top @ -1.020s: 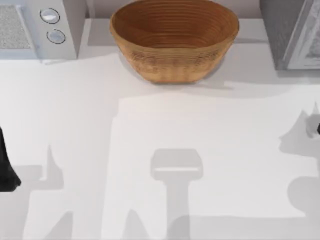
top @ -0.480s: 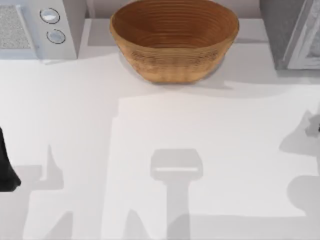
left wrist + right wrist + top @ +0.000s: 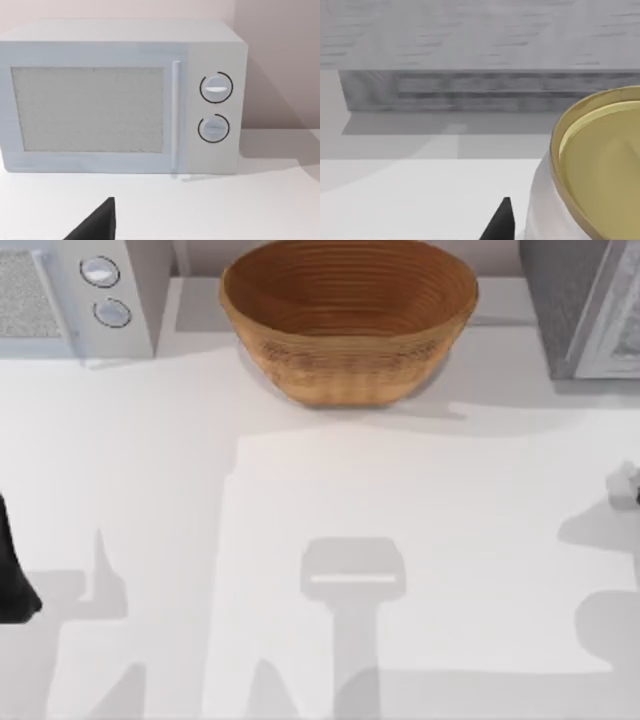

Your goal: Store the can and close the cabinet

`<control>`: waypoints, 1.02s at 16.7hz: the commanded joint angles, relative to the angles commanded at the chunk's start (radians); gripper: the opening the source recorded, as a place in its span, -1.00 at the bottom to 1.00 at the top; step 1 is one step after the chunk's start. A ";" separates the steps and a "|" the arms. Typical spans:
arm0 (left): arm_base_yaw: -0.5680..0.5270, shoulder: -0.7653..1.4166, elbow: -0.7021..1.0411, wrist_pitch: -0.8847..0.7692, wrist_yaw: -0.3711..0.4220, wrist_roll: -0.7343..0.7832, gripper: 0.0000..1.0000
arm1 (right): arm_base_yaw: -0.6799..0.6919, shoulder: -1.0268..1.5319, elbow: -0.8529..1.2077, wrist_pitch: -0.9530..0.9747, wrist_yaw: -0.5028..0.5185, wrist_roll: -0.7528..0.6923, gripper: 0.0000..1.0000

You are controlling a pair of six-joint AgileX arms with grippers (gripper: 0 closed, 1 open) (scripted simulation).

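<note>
The can (image 3: 600,170), white with a gold rimmed lid, sits large and close in the right wrist view, against a black fingertip (image 3: 501,220) of my right gripper (image 3: 570,227), which is shut on it. From above, the can (image 3: 622,483) is a small pale shape at the table's right edge. The grey cabinet (image 3: 575,305) stands at the back right, and its front (image 3: 490,90) faces the can. My left arm (image 3: 12,570) rests at the left edge with its gripper (image 3: 160,236) open, one finger (image 3: 97,225) showing.
A brown woven basket (image 3: 348,315) stands at the back middle of the table. At the back left is a white microwave (image 3: 75,295), with its door and two dials (image 3: 216,107) facing the left wrist camera. The white tabletop (image 3: 330,490) lies bare in the middle.
At the right edge the can and right gripper have shifted slightly up and toward the cabinet, and their shadow has changed shape. The left arm has not moved.
</note>
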State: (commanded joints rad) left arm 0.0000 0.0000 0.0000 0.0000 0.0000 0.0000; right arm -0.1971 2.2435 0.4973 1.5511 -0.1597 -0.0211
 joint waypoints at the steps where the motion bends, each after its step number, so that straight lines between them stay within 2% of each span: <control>1: 0.000 0.000 0.000 0.000 0.000 0.000 1.00 | 0.000 0.000 0.000 0.000 0.000 0.000 -1.00; 11: 0.000 0.000 0.000 0.000 0.000 0.000 1.00 | -0.002 -0.015 0.001 -0.014 0.001 0.001 -1.00; 14: 0.000 0.000 0.000 0.000 0.000 0.000 1.00 | -0.001 -0.112 0.013 -0.112 0.000 0.001 -1.00; 17: 0.000 0.000 0.000 0.000 0.000 0.000 1.00 | 0.001 -0.272 0.031 -0.295 -0.004 0.001 -1.00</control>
State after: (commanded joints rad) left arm 0.0000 0.0000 0.0000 0.0000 0.0000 0.0000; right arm -0.1962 1.9713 0.5285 1.2557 -0.1638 -0.0199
